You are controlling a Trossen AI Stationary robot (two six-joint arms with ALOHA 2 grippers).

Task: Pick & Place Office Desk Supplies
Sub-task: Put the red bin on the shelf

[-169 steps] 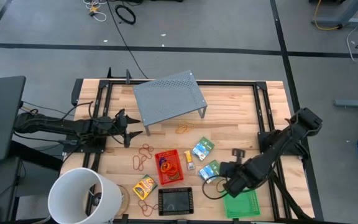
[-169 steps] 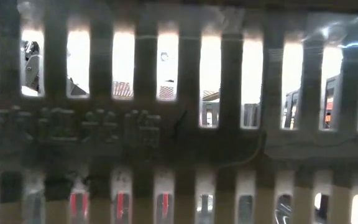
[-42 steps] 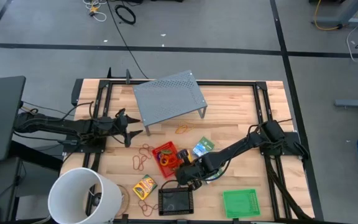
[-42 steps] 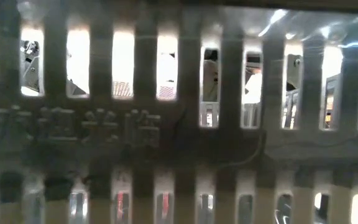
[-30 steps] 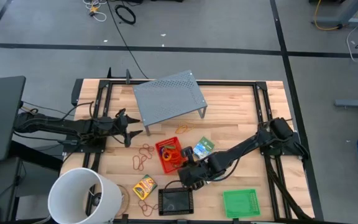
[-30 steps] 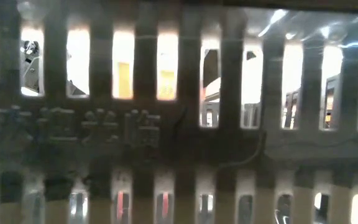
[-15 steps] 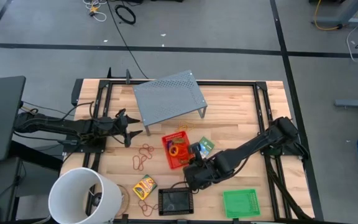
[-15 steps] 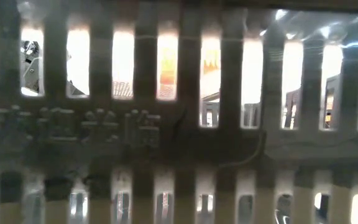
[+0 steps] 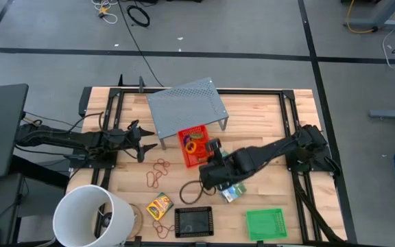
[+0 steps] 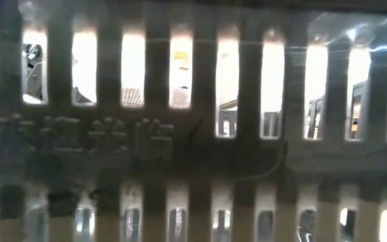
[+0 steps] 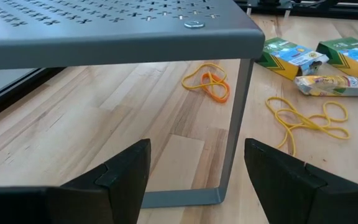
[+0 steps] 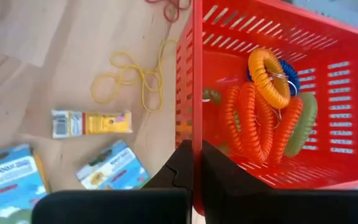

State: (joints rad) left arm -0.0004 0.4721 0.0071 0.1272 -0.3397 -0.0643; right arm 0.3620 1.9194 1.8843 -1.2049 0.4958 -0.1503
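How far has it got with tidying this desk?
Coiled rings already sit in the red tray, which the right gripper pinches by its wall beside the grey riser. Rubber bands, packets and the crayon box lie loose. The left gripper waits open.

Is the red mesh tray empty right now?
No. In the right wrist view, the red mesh tray holds coiled orange, yellow, blue and green rings, with the right hand shut on its wall.
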